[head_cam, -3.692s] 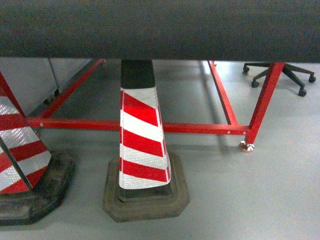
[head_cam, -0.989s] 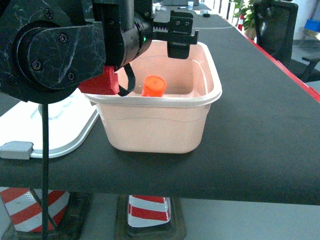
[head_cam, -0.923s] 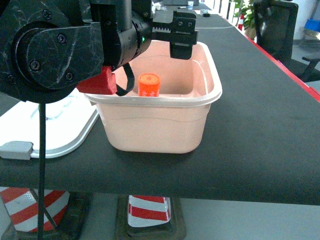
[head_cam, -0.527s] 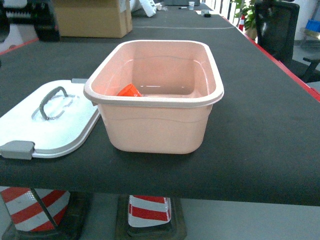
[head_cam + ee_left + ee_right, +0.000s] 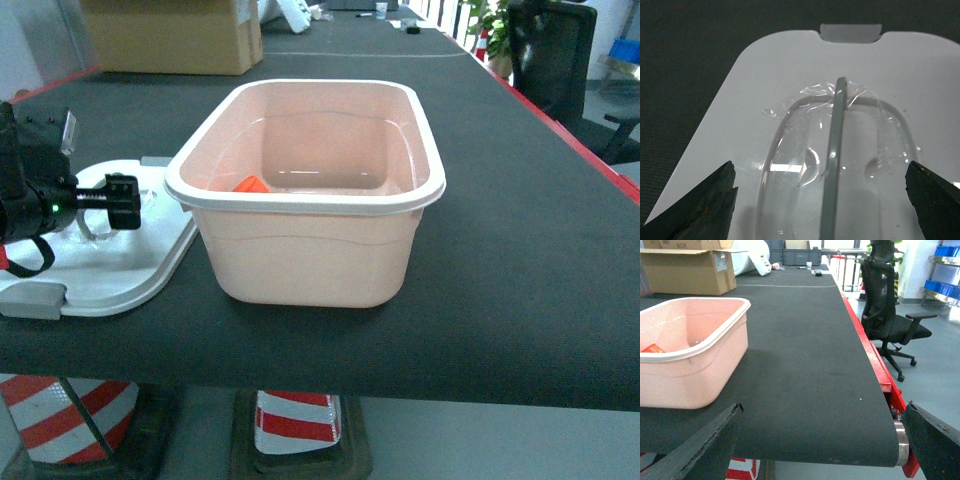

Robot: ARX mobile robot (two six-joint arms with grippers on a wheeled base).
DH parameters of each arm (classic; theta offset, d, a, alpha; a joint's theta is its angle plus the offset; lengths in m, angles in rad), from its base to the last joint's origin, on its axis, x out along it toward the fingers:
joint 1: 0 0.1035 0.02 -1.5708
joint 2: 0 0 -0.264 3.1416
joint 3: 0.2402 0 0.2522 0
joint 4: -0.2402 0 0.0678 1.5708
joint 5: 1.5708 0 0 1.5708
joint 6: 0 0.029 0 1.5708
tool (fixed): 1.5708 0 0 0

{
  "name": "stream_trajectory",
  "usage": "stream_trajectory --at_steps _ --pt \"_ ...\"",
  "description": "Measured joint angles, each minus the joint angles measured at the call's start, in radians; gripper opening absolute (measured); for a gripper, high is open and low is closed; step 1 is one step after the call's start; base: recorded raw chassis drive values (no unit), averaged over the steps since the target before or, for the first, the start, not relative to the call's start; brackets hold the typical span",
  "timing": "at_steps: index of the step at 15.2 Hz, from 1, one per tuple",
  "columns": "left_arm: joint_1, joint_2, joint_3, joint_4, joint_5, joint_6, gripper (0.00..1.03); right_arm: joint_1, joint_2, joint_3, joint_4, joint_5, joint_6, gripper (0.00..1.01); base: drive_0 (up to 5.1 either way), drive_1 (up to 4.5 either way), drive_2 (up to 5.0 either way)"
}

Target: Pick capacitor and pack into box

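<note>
The box (image 5: 310, 262) is a pale pink tub standing open on the black table top. An orange capacitor (image 5: 250, 184) lies at its bottom left, partly hidden by the rim; the right wrist view shows the capacitor (image 5: 651, 348) inside the box (image 5: 700, 365) too. The white lid (image 5: 140, 262) lies flat to the left of the box. My left gripper (image 5: 122, 202) hangs open just above the lid (image 5: 765, 90), its fingers on either side of the grey handle (image 5: 836, 115), touching nothing. My right gripper (image 5: 822, 410) is open and empty at the table's near right edge.
A brown cardboard carton (image 5: 170, 35) stands at the back left of the table. A black office chair (image 5: 890, 315) is on the floor to the right, past the red table frame (image 5: 880, 370). Red-and-white striped cones (image 5: 295, 425) stand under the table.
The left arm was over the box with the orange capacitor below its jaws. The capacitor now lies in the box, and the arm has swung left and down over the lid.
</note>
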Motion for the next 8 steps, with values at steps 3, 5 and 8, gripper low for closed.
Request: stream_trajectory --at_steps 3,5,8 --pt "0.01 0.027 0.056 -0.022 0.025 0.03 0.93 0.0 0.0 0.0 0.0 0.0 0.0 0.98 0.0 0.0 0.0" --pt "0.013 0.027 0.072 -0.043 0.039 0.037 0.72 0.0 0.0 0.0 0.0 0.0 0.0 0.98 0.0 0.0 0.0" --pt "0.02 0.032 0.075 -0.071 0.046 0.054 0.38 0.0 0.0 0.0 0.0 0.0 0.0 0.98 0.0 0.0 0.0"
